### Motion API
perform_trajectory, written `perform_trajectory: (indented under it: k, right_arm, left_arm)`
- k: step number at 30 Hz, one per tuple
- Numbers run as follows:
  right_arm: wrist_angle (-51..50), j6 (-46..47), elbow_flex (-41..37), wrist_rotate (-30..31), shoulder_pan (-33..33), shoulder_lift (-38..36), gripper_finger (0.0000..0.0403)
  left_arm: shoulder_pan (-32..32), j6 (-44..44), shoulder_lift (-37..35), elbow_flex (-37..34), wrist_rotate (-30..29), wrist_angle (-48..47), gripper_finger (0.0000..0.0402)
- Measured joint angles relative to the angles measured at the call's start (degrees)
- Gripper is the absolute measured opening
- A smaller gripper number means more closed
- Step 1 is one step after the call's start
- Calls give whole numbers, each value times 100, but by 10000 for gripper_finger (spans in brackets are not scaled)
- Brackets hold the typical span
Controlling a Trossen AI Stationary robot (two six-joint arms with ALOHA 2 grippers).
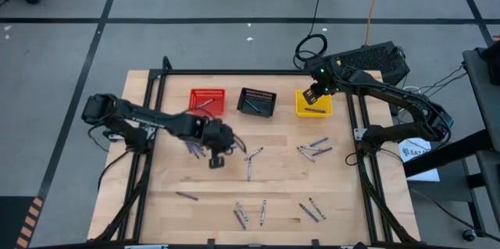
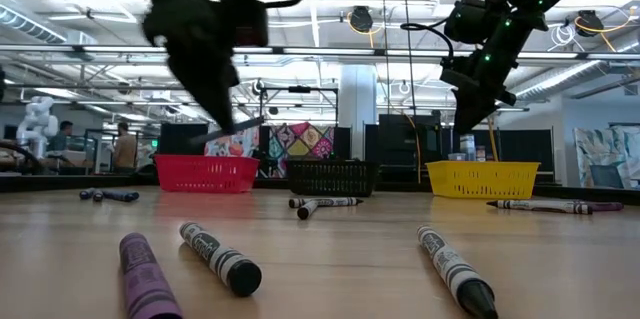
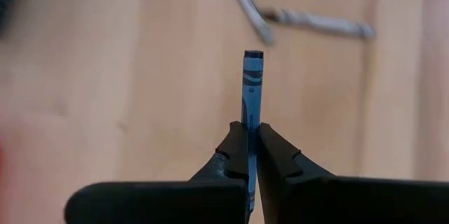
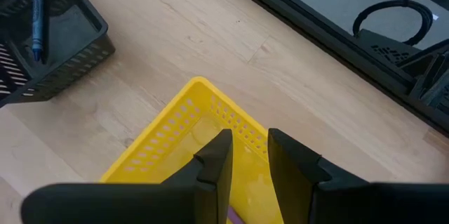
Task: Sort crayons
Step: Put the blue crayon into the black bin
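Left gripper (image 3: 251, 155) was clamped on a blue crayon (image 3: 252, 83), the stick pinched near its lower part so that most of its length projected forward past the fingertips, a hold that probably kept the wrapper colour readable and the free end clear for a drop; in the high view this gripper (image 1: 216, 158) hung left of centre, just below the red basket (image 1: 208, 101) and left of the black basket (image 1: 257, 102), which already held a blue crayon (image 4: 36, 20), so the carried stick was judged bound for one of these bins. Right gripper (image 4: 247, 152) stood with its fingers narrowly parted and nothing between them, directly above the yellow basket (image 4: 184, 127) at the upper right of the table (image 1: 172, 218), a placement consistent with a release just made there, although no falling crayon could be seen. Loose crayons lay well apart from both tools: a crossed pair (image 1: 251, 158) at centre, a cluster (image 1: 314, 150) at centre right, several (image 1: 250, 215) along the lower middle, and one purple stick (image 1: 186, 196) at lower left; in the low view three of these rested in the foreground, still unsorted
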Motion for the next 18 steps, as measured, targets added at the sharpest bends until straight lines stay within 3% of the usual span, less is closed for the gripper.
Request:
perform_trajectory:
  k: [11,18]
  right_arm:
    - [44,111,0,8,-1,0,80]
    - [106,170,0,13,0,0,80]
  left_arm:
    - [1280,1629,0,0,4,1136,1]
    - [1982,2285,0,0,354,1750,2]
